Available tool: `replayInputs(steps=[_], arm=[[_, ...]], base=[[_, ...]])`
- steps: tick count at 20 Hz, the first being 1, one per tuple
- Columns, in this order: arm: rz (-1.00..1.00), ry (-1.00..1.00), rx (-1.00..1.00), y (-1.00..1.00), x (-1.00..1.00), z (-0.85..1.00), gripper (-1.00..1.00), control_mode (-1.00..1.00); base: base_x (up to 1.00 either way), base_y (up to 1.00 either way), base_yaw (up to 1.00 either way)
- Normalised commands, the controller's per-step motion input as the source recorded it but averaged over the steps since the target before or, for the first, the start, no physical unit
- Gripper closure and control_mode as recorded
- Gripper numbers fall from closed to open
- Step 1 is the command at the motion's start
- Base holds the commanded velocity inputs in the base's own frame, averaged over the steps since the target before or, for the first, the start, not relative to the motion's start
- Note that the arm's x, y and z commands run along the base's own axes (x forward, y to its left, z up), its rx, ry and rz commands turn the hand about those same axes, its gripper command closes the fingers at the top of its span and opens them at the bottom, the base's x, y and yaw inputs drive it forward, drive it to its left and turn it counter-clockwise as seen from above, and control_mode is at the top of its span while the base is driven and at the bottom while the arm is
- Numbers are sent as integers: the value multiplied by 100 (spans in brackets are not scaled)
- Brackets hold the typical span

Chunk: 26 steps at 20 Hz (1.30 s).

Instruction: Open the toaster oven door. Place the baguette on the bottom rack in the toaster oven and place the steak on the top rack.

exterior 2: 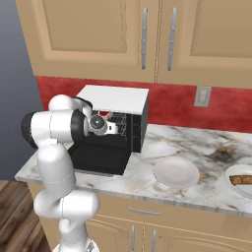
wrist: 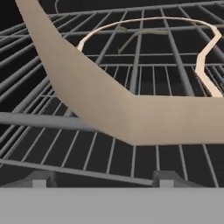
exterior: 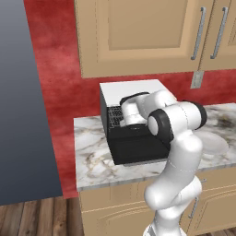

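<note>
The toaster oven stands on the counter with its door folded down flat in front. My gripper reaches into the upper part of the cavity. Just past it lies the steak, red with a pale rim. In the hand view the steak's pale rim lies across a wire shelf, just beyond my fingertips. They stand wide apart, and the gripper is open with nothing between them. The baguette rests on a plate at the far right. My arm hides the gripper in the left base view, where the oven and door show.
An empty white plate sits on the marble counter right of the oven, also seen as a plate behind my arm. Wall cabinets hang above. A grey panel bounds the counter's left end.
</note>
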Motion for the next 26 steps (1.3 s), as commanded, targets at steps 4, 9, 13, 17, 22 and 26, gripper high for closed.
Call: replayInputs(steps=[4, 9, 13, 17, 22, 26], arm=[[0, -5, 1, 0, 67, -22, -100, -100], [0, -8, 0, 0, 60, -20, -100, -100], [0, -4, 0, 0, 48, -63, -100, -100], [0, -3, 0, 6, 46, -98, -100, -100], [0, 2, 0, 5, 48, -100, -100, -100], [0, 28, -9, 0, 8, -100, -100, -100]], base=[[0, 0, 0], [0, 0, 0], [0, 0, 0], [0, 0, 0], [0, 0, 0], [0, 0, 0]])
